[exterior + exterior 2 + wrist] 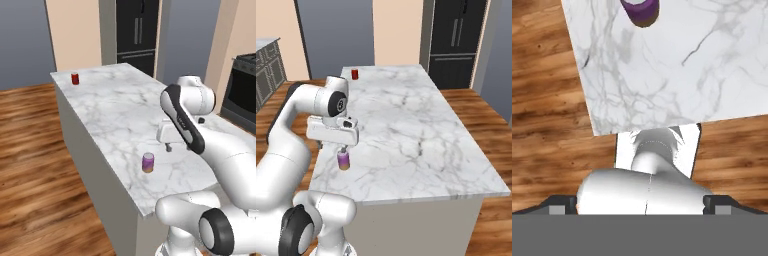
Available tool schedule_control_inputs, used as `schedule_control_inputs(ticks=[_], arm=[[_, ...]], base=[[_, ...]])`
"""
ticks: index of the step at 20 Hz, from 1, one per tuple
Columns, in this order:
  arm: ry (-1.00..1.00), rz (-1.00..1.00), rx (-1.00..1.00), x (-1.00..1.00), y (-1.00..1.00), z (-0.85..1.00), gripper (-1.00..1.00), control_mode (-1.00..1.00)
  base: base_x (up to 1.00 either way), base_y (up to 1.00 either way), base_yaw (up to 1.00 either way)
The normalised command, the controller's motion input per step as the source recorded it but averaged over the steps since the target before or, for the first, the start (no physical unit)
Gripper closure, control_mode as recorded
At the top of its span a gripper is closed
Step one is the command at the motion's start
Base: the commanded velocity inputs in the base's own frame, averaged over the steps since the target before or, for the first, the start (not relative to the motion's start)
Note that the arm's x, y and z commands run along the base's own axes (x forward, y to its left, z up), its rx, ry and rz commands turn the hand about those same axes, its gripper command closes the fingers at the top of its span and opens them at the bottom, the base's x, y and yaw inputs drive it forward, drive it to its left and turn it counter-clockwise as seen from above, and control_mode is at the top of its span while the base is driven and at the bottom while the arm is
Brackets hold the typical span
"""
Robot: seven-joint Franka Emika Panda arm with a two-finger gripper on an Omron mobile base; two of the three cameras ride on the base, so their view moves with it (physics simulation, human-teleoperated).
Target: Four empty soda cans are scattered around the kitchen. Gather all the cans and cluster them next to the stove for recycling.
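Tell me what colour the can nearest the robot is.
Purple, with a silver top and brownish base; the purple can shows best in the left base view.

A marble island (406, 125) runs from the lower middle of the frame up toward the top centre. A purple can (343, 160) stands upright near its left edge, lower left of the frame. The gripper (343, 149) hangs just above the can; its finger spread cannot be made out. A red can (355, 74) stands at the island's far left corner. A black fridge (458, 35) fills the upper right.
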Motion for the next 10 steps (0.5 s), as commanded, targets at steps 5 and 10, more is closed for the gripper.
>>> schedule_control_inputs(ticks=[5, 10], arm=[[-0.05, -0.15, -0.05, 0.23, 0.26, -0.33, -1.0, -1.0], [-0.15, -0.22, -0.1, 0.46, 0.55, -0.33, -1.0, -1.0]], base=[[0.0, 0.0, 0.0], [0.0, 0.0, 0.0]])
